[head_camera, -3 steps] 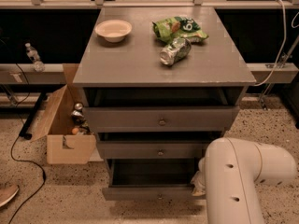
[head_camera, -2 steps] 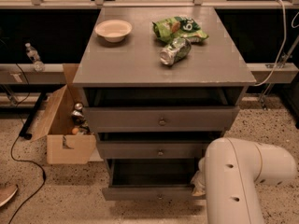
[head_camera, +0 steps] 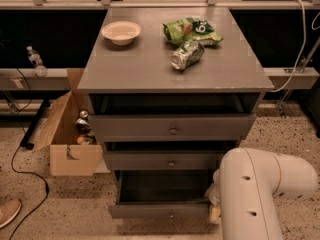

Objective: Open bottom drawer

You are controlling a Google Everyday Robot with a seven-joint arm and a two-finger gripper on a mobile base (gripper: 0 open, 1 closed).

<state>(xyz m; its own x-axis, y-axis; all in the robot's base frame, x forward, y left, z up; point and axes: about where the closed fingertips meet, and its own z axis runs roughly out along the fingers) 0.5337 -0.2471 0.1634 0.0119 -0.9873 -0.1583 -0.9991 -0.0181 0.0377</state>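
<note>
The bottom drawer [head_camera: 160, 210] is the lowest of three grey drawers and stands pulled out. Its plain grey inside [head_camera: 165, 185] shows and looks empty. Its small round knob [head_camera: 171, 215] sits mid-front. My gripper [head_camera: 214, 206] is low at the right end of the bottom drawer's front. It is mostly hidden behind my white arm [head_camera: 255, 194], which fills the lower right. The middle drawer [head_camera: 170, 161] and the top drawer [head_camera: 172, 128] are each pulled out a little.
On the cabinet top [head_camera: 125, 66] are a white bowl [head_camera: 121, 32], a green chip bag [head_camera: 192, 30] and a crushed can [head_camera: 186, 55]. An open cardboard box [head_camera: 70, 134] with bottles stands on the floor at left, beside a black cable [head_camera: 20, 169].
</note>
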